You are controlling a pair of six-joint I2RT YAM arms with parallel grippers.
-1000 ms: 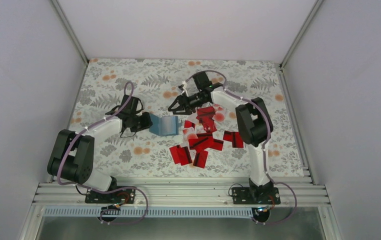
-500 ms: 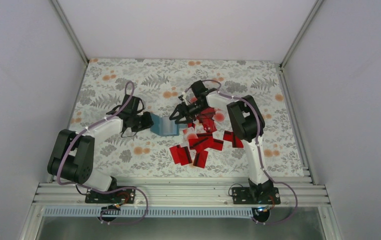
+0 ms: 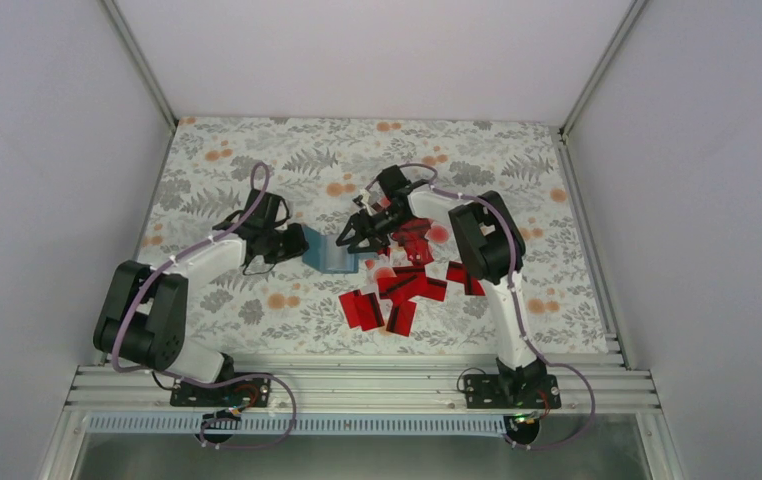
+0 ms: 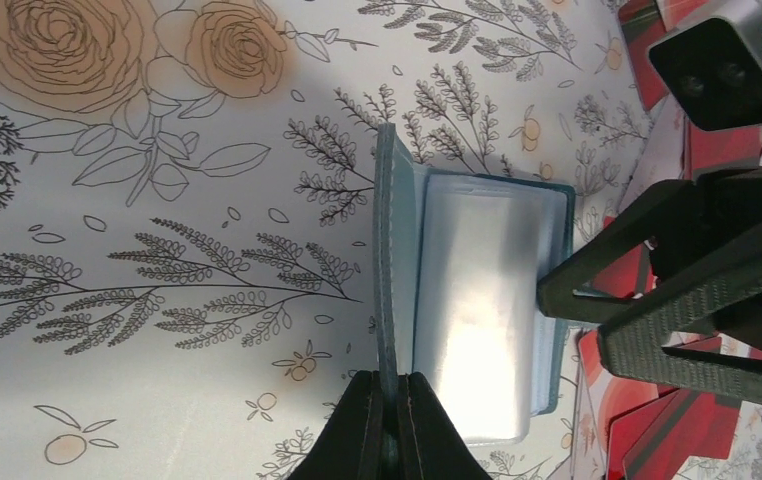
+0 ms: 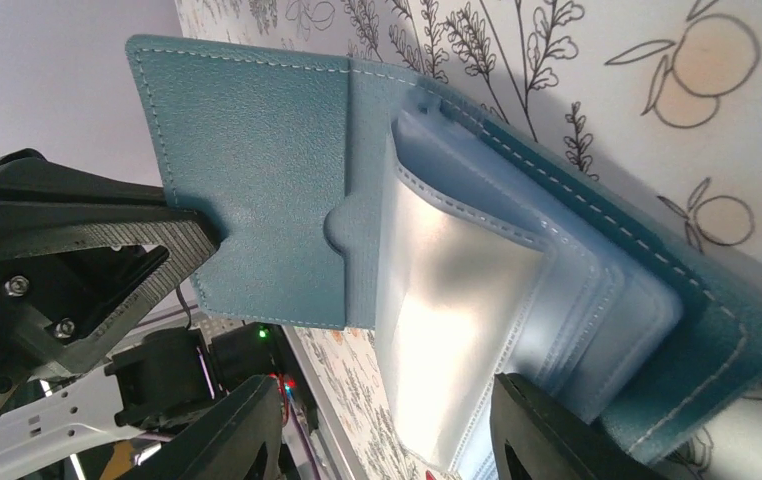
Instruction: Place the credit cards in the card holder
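The teal card holder (image 3: 333,254) lies open on the table, its clear sleeves (image 5: 477,300) fanned up. My left gripper (image 3: 295,243) is shut on the edge of the holder's raised cover (image 4: 389,250). My right gripper (image 3: 352,235) is open right at the holder's other end. Its fingers (image 4: 657,250) straddle the end of the clear sleeves, and no card shows between them. The red credit cards (image 3: 405,285) lie scattered in a loose pile just right of the holder, some with a pale face up.
The floral table cover (image 3: 257,150) is bounded by metal rails (image 3: 357,385) at the near edge and white walls on the other sides. The right arm's elbow (image 3: 482,240) hangs over the card pile.
My right gripper has moved down and nearer, from behind the card pile to the holder's open end. The left gripper has kept its grip on the cover.
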